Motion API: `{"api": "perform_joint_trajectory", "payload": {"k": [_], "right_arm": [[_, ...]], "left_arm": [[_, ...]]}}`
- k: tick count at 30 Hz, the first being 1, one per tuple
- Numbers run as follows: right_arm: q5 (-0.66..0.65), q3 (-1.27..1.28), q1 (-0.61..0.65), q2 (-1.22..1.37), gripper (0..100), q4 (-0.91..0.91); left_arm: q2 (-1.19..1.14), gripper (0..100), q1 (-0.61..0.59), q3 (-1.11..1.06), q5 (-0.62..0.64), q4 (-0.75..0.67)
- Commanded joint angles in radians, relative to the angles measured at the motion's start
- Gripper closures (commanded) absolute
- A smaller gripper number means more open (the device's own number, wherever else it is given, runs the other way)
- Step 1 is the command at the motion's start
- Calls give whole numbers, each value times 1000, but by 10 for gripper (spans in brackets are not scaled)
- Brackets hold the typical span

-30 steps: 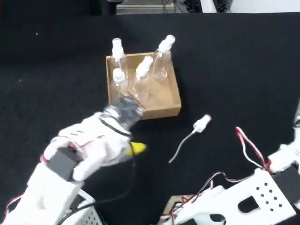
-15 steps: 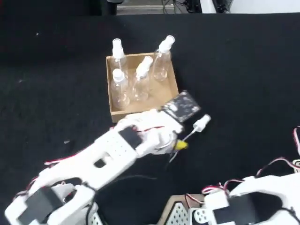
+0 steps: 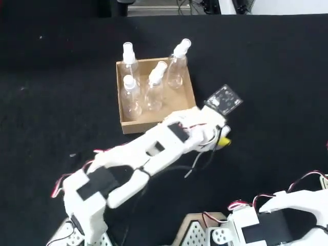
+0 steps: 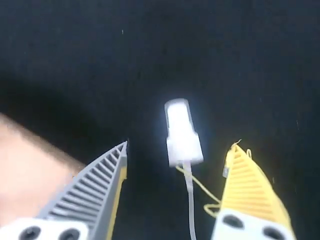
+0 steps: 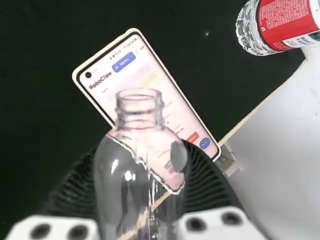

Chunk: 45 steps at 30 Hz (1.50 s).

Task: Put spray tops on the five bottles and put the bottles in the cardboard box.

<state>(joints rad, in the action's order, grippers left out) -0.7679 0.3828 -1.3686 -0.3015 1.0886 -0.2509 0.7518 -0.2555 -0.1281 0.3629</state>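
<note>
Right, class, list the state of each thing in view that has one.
boxed bottles: capped, upright.
cardboard box: open.
spray top: loose, lying flat.
left gripper: open, astride spray top.
right gripper: shut on fifth bottle.
fifth bottle: uncapped, gripped.
phone: screen lit.

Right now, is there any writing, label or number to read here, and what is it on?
Phone screen: a dark heading and blue button labels, left unquoted; smaller lines blurred.
Red label on another bottle: white print, too small to read.
Clear open bottle: no print.
</note>
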Motion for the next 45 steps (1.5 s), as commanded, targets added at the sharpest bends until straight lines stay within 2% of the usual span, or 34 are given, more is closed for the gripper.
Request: {"api": "perform_joint_trajectory", "payload": {"k": [1, 3, 10, 14, 25, 31, 33, 45], "right_arm": [[-6, -64, -17, 1, 987, -23], [-6, -50, -17, 1, 987, -23], [-6, -33, -11, 1, 987, -25], [-6, -33, -17, 1, 987, -23], [-6, -31, -17, 1, 987, -23], [-6, -31, -17, 1, 987, -23], [-6, -31, -17, 1, 987, -23], [-3, -31, -17, 1, 987, -25]], "left_arm": [[-58, 706, -5, 159, 6, -14], [-107, 706, -15, 240, 6, 41], [-359, 709, -15, 719, 8, 508], [-535, 711, -16, 987, 8, 666], [-876, 723, -7, 1561, 9, 948], [-999, 980, 48, 1814, 9, 1089], [-1037, 937, 61, 1899, 9, 1125], [-931, 928, 68, 1919, 9, 1178]]}}
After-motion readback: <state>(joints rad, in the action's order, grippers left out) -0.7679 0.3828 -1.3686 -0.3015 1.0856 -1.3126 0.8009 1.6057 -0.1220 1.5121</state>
